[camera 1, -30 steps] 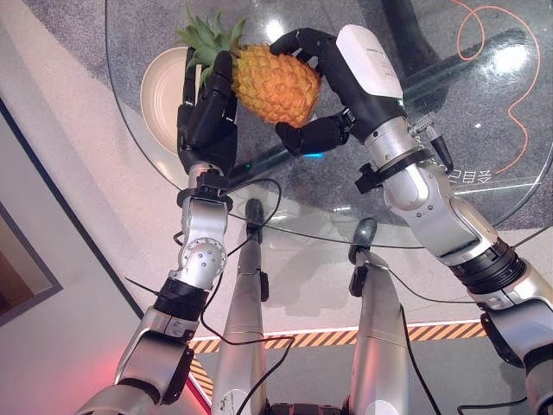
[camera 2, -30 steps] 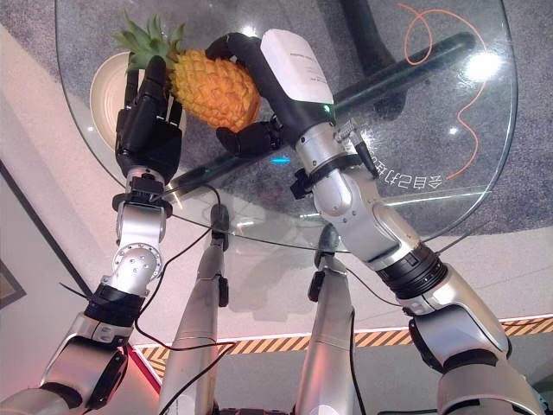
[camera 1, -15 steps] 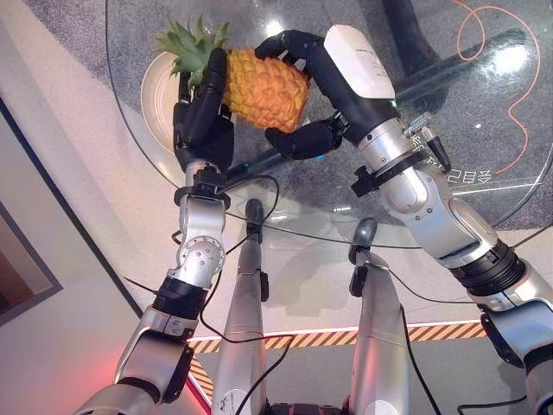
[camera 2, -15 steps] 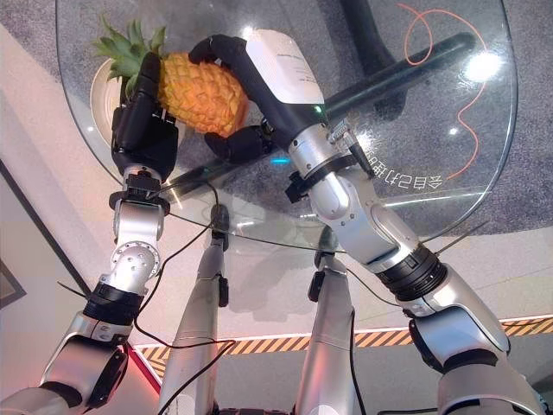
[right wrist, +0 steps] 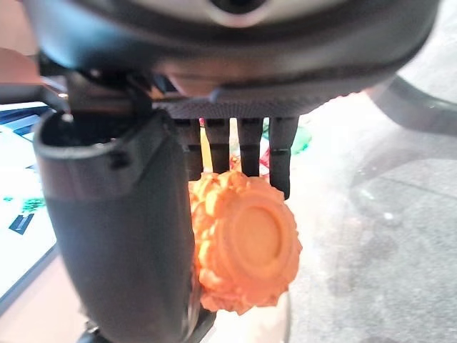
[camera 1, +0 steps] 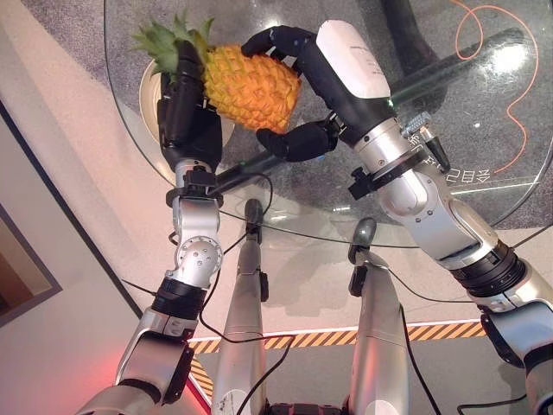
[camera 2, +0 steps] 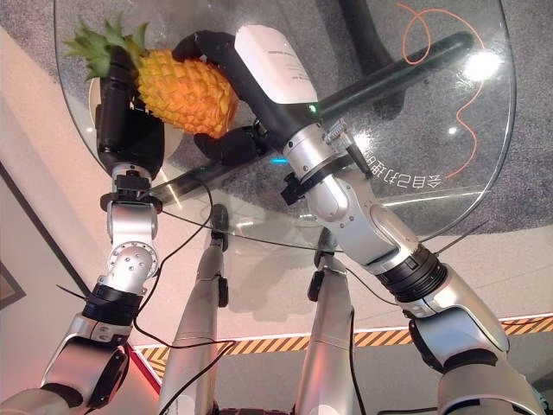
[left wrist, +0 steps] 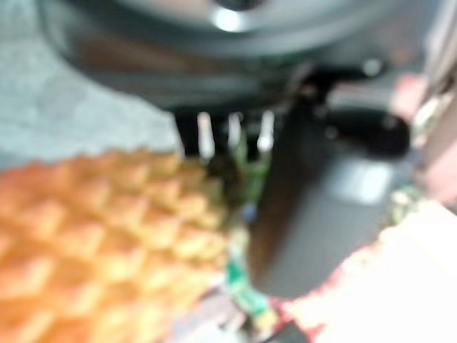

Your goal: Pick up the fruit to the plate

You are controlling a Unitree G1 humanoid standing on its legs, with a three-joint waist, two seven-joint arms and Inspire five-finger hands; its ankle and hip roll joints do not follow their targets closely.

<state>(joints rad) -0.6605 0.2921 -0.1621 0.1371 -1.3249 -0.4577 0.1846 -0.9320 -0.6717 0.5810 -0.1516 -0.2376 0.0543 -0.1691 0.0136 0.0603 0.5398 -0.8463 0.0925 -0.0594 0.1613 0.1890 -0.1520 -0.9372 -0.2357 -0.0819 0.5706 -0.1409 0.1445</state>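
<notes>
From my remote station I look down through the head camera at a round glass table [camera 1: 484, 130] standing over a grey speckled floor.

At the far left, a cream plate [camera 1: 149, 91] sits on the glass near the table's edge, mostly covered by my left hand. My left hand [camera 1: 181, 117] rises in front of that plate with its fingers upright, pressed against the leafy end of a pineapple [camera 1: 246, 86]. The fingers look nearly straight, closing around the fruit's leafy end, and the green crown [camera 1: 164, 39] sticks out past them, above the plate.

Moving right, the orange body of the pineapple is held off the glass, tilted, crown to the left and base to the right. It hangs over the right edge of the plate and the table just beside it.

Further right, my right hand [camera 1: 324, 82], with its white cover, curls around the base end of the fruit: fingers over the top, thumb underneath. In the right wrist view the pineapple's round base [right wrist: 246, 250] sits clamped between thumb and fingers.

At the far right, an orange line is printed on the glass.
</notes>
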